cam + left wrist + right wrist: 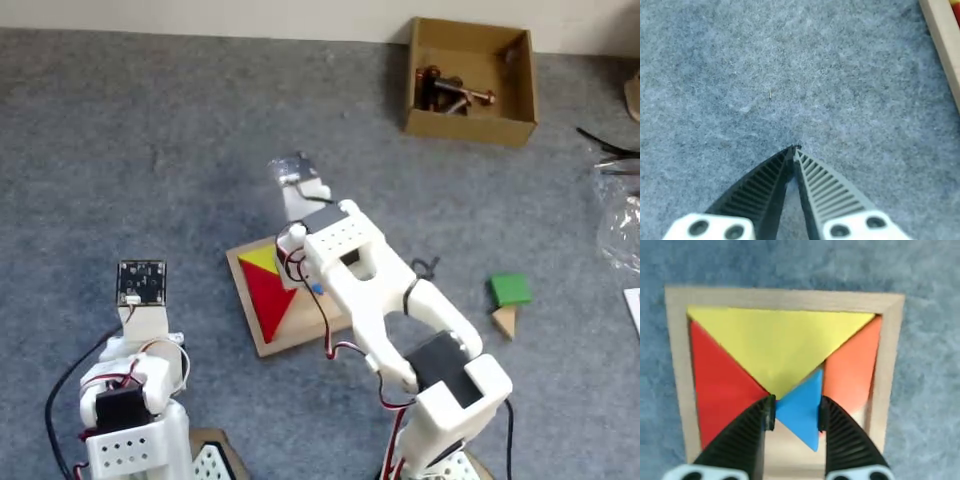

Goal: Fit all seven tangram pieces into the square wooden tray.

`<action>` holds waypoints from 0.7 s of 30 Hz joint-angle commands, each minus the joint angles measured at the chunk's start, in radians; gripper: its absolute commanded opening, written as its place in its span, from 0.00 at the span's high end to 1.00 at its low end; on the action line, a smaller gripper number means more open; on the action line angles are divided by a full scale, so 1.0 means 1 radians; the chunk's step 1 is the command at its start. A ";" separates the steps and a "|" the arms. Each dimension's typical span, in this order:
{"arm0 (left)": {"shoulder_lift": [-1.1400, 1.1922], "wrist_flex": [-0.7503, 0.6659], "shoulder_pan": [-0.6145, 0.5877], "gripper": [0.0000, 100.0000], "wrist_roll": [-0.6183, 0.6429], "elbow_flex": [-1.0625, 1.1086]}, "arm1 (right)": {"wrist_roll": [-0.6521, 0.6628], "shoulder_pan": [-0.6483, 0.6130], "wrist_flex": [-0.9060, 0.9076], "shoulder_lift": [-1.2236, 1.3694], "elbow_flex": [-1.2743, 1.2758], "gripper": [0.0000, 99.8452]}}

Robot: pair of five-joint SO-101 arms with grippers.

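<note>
In the middle of the grey carpet [790,75] sits the square wooden tray [785,299], and through my right wrist camera I look straight down into it. A large yellow triangle [780,345] fills the side of the tray farthest from my gripper, a red triangle [722,385] lies against one flank and an orange piece [850,370] against the other, all flat inside the rim. My right gripper [796,412] is pinching a small blue triangle [800,425] from both sides, its point meeting the tip of the yellow one. I can't quite tell whether the blue one rests on the tray floor or hangs just above it. Bare wood shows in the tray beside the blue triangle. My left gripper [794,150] hovers over bare carpet with its fingers pressed together, and the tray's edge is off to one side. In the high view, a green piece [510,288] and a pale wooden triangle [505,320] lie touching on the carpet, well apart from the tray. Farther back stands a cardboard box [470,115] with some brown, metallic-looking items inside.
</note>
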 commanded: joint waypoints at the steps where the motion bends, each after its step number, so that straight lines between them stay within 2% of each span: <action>1: -0.005 0.005 -0.013 0.99 0.009 0.019 | -0.052 -0.004 -0.021 -0.064 -0.008 0.99; 8: -0.005 0.005 -0.013 0.99 0.009 0.019 | -0.117 -0.007 -0.021 -0.064 0.030 0.99; 21: -0.005 0.005 -0.013 0.99 0.009 0.019 | -0.104 -0.008 -0.019 -0.064 0.039 0.99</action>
